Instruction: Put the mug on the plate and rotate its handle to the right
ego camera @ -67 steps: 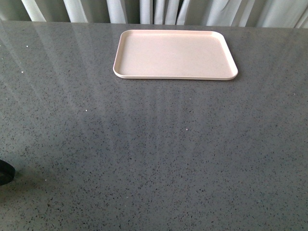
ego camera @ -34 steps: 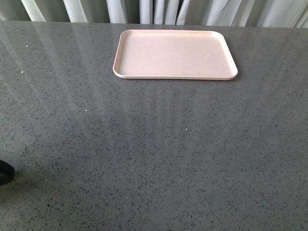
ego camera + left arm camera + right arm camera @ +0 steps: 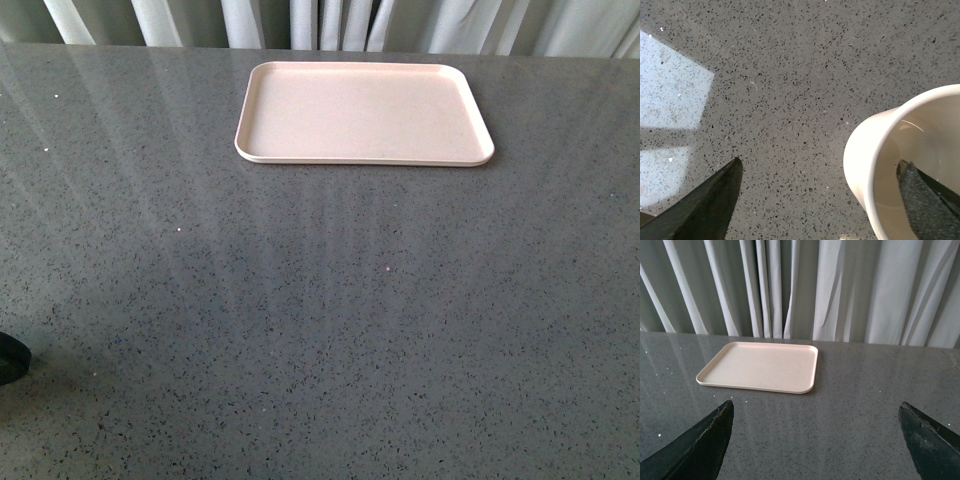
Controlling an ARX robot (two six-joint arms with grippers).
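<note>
The cream-white mug (image 3: 865,150) shows only in the left wrist view, seen from above and standing on the speckled grey table. My left gripper (image 3: 819,165) is open and straddles the mug's wall. One finger (image 3: 920,200) is inside the cup and the other finger (image 3: 710,205) is outside over bare table. The handle is out of view. The pale pink plate (image 3: 365,112) lies bare at the far middle of the table, and the mug is not in the front view. My right gripper (image 3: 815,406) hangs open above the table, facing the plate (image 3: 760,367), with nothing between its fingers.
Grey-white curtains (image 3: 840,290) hang right behind the table's far edge. A dark rounded shape (image 3: 10,358) pokes in at the left border of the front view. A bright reflected patch (image 3: 670,90) lies on the table beside the left gripper.
</note>
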